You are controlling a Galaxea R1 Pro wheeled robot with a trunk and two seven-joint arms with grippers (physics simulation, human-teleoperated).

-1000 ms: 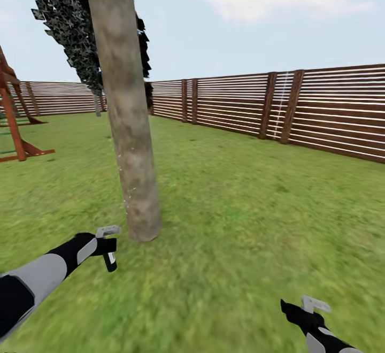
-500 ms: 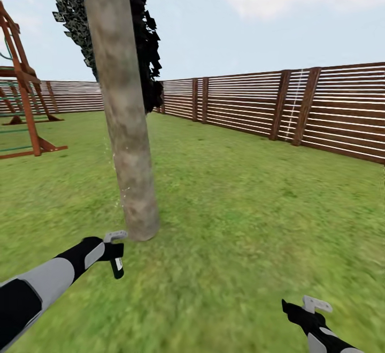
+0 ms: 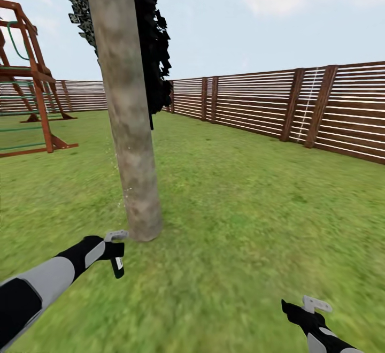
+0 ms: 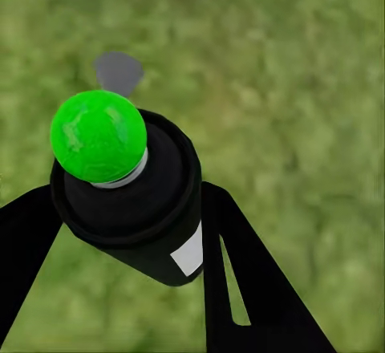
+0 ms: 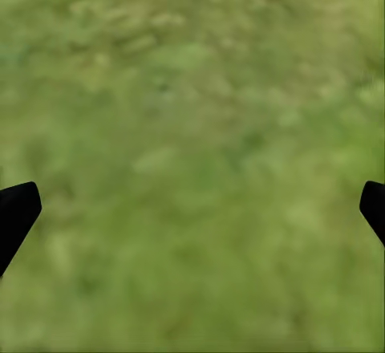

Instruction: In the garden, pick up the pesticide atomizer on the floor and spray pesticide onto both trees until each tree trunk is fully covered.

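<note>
Low at the near right the right gripper [image 3: 303,310] hovers over bare grass [image 3: 240,224], its fingertips [image 5: 16,208] spread wide with nothing between; the left gripper [image 3: 116,256] is clamped on the pesticide atomizer [image 3: 117,266], which points down just beside the base of the tree trunk [image 3: 131,128]; the left wrist view alone shows its green tip [image 4: 98,135] and black body between both fingers [image 4: 241,289]; farther off stand a wooden play frame [image 3: 32,85], a dark narrow tree [image 3: 152,48] behind the trunk, and the slatted fence [image 3: 278,104].
</note>
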